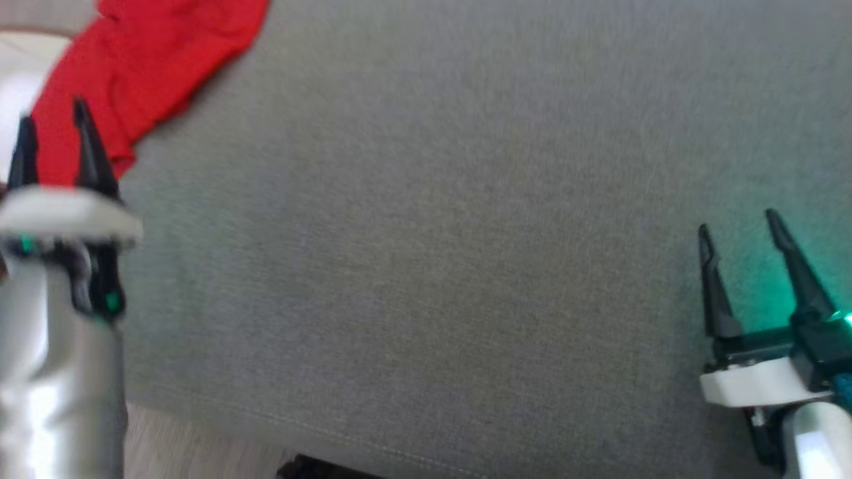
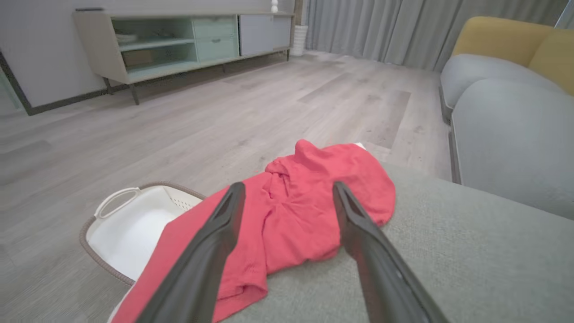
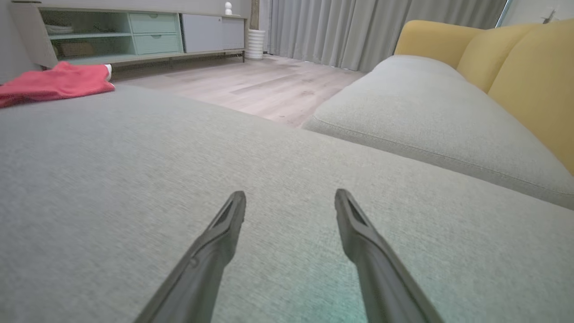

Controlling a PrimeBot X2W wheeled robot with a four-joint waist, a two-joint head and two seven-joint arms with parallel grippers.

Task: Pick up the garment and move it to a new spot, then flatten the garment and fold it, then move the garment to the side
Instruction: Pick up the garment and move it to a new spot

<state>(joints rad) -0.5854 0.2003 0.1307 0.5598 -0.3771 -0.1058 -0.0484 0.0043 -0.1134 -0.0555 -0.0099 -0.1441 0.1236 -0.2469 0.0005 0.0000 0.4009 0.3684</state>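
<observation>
Both grippers stood wide and empty: the left gripper point(image 1: 53, 113) hovered beside the crumpled red garment point(image 1: 146, 60) at upper left, apparently aligned to pinch it; the right gripper point(image 1: 737, 223) sat lower right.

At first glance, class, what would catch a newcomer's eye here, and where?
A red garment lies crumpled at the far left corner of the grey cushion, spilling over the edge beside a white basket. The left gripper, jaws open, points at it; the right gripper hangs over bare cushion.
</observation>
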